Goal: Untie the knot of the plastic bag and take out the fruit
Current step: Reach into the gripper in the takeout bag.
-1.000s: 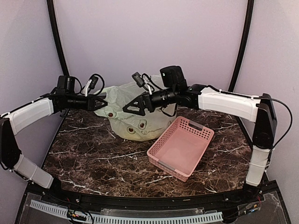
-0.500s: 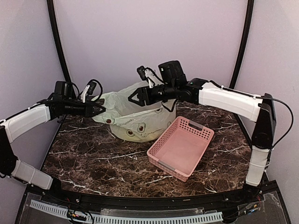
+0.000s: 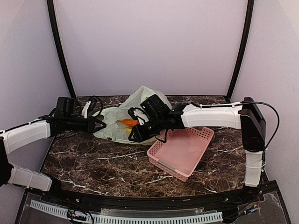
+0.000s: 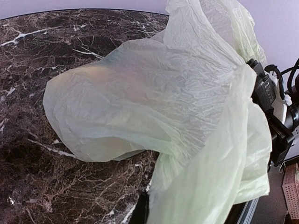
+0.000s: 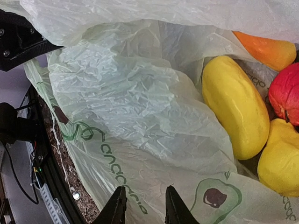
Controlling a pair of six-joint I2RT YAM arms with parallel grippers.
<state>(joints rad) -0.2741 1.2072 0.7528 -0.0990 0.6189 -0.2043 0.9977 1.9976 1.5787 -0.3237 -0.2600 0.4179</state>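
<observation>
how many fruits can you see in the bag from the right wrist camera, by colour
yellow fruit: 2
red fruit: 1
orange fruit: 1
total in view: 4

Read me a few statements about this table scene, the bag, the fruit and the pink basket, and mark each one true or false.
1. The pink basket is empty. True.
2. The bag is tied shut. False: its mouth gapes and fruit shows inside.
3. A yellow fruit lies in the bag. True.
4. The bag sits in the basket. False: it lies on the table beside it.
5. The left claw is shut on the bag's edge. True.
</observation>
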